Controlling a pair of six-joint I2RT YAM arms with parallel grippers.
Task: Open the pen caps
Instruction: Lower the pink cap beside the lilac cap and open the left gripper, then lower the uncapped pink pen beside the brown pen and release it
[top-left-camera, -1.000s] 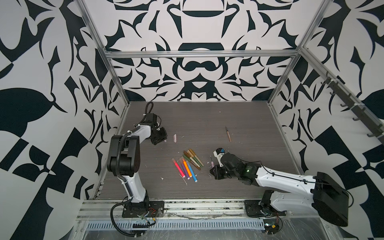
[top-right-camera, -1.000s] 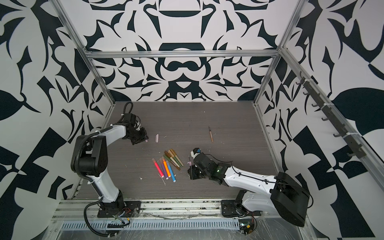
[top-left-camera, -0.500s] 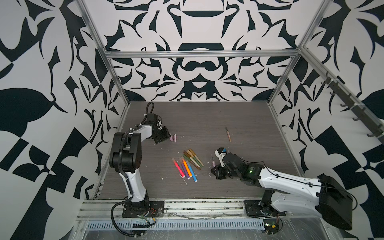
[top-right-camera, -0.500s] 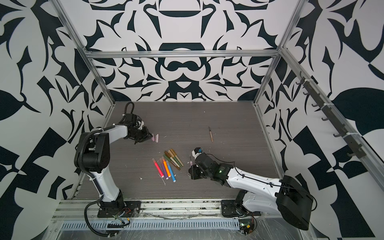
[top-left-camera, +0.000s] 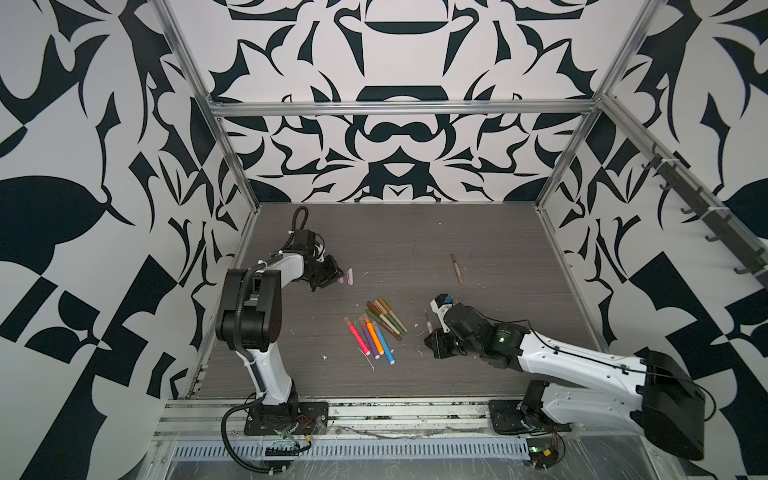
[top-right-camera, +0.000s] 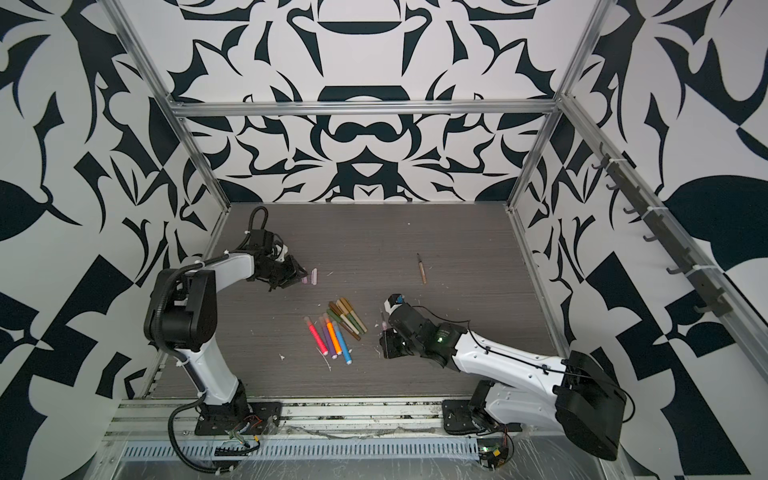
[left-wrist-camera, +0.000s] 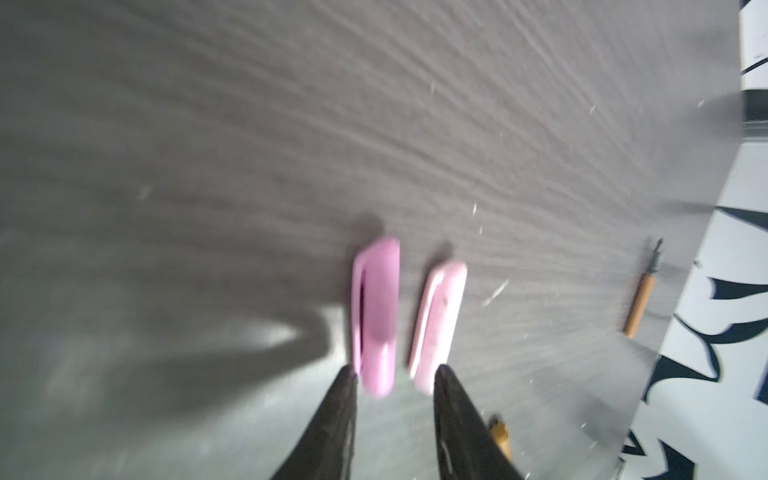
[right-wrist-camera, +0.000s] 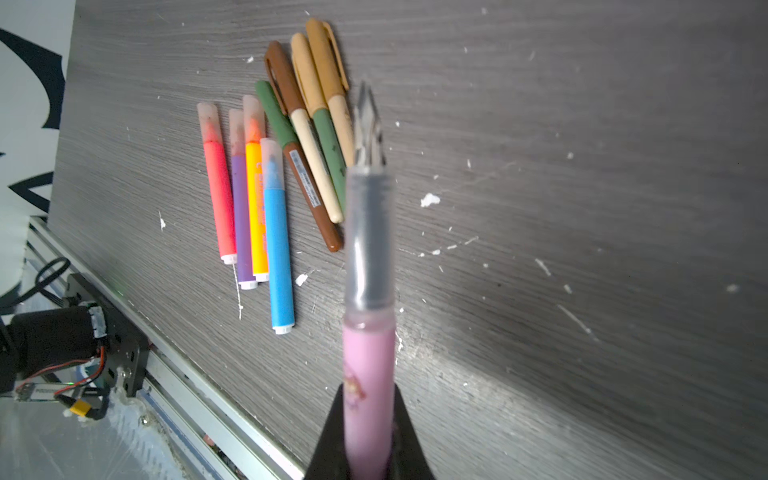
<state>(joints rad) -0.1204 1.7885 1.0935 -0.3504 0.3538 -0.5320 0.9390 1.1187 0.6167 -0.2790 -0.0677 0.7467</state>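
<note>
Two loose pen caps lie side by side on the table: a brighter pink cap (left-wrist-camera: 376, 316) (top-left-camera: 340, 279) and a paler pink cap (left-wrist-camera: 438, 324) (top-left-camera: 351, 276). My left gripper (left-wrist-camera: 395, 374) (top-left-camera: 331, 277) is open just left of them, and the brighter cap's end lies between its fingertips, against one of them. My right gripper (right-wrist-camera: 369, 401) (top-left-camera: 437, 340) is shut on an uncapped pink pen (right-wrist-camera: 369, 332) whose bare nib points toward the back. Capped pens (top-left-camera: 376, 330) (top-right-camera: 336, 328) lie mid-table: bright markers such as the blue one (right-wrist-camera: 277, 241) and muted ones such as the brown one (right-wrist-camera: 305, 166).
An uncapped tan pen (top-left-camera: 456, 269) (left-wrist-camera: 640, 299) lies alone toward the back right. White crumbs are scattered over the grey table (top-left-camera: 415, 232). Patterned walls enclose three sides, and a metal rail (right-wrist-camera: 199, 411) runs along the front edge.
My left gripper slid right to the paler cap and opened, leaving the brighter pink cap on the table beside it. The right gripper kept its hold and barely moved.
</note>
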